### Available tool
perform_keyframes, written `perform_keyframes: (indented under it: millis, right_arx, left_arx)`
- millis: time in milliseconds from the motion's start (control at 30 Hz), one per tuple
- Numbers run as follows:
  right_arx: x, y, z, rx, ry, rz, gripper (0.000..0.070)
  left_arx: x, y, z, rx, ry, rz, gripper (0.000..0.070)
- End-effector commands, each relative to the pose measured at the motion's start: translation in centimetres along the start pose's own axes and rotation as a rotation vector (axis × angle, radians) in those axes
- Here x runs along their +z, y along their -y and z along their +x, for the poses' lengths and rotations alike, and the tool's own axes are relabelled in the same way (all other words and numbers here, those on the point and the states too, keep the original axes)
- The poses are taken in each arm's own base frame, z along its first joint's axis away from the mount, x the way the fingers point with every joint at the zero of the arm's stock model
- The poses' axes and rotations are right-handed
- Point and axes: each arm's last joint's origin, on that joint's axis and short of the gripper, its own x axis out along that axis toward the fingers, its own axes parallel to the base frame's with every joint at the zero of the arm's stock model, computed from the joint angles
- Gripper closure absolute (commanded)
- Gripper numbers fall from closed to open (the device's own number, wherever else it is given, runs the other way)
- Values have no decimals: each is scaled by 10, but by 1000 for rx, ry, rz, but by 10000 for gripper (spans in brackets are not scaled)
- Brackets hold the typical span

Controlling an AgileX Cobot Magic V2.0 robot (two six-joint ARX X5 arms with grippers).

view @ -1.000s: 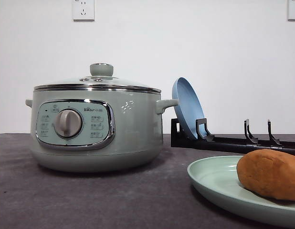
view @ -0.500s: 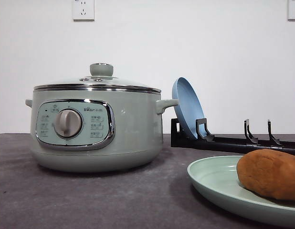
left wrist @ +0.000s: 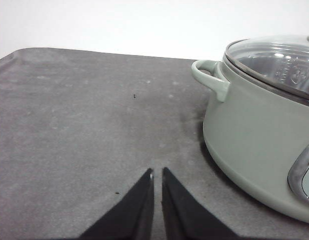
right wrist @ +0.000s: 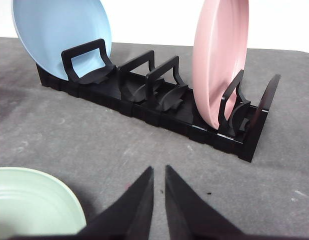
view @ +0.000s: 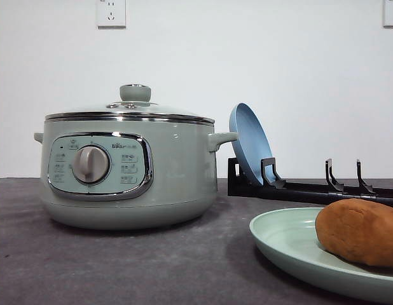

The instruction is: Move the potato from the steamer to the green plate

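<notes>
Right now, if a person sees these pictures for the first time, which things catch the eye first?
The big sage-green steamer, lid on, stands on the left of the grey table. The orange-brown potato lies on the green plate at the front right. Behind, a blue plate leans in a black rack.

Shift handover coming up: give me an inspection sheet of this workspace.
Surface: dark grey mat, a few small specks.
Job's things: potato lies on the green plate; steamer stands with its lid on.
Clutter: black plate rack holds a blue plate and a pink plate, both on edge.
Hands: left hand nearly closed, empty, over bare mat beside the steamer; right hand nearly closed, empty, between green plate and rack.
Cables: nothing seen.
Surroundings: white wall, two sockets.
</notes>
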Motion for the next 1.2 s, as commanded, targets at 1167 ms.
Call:
perform_keyframes:
  millis: [1167]
  right_arx:
    - [-1,-2,1,-67,18,-7,668]
  left_arx:
    - [-6,-1,2,1,-11,-3,678]
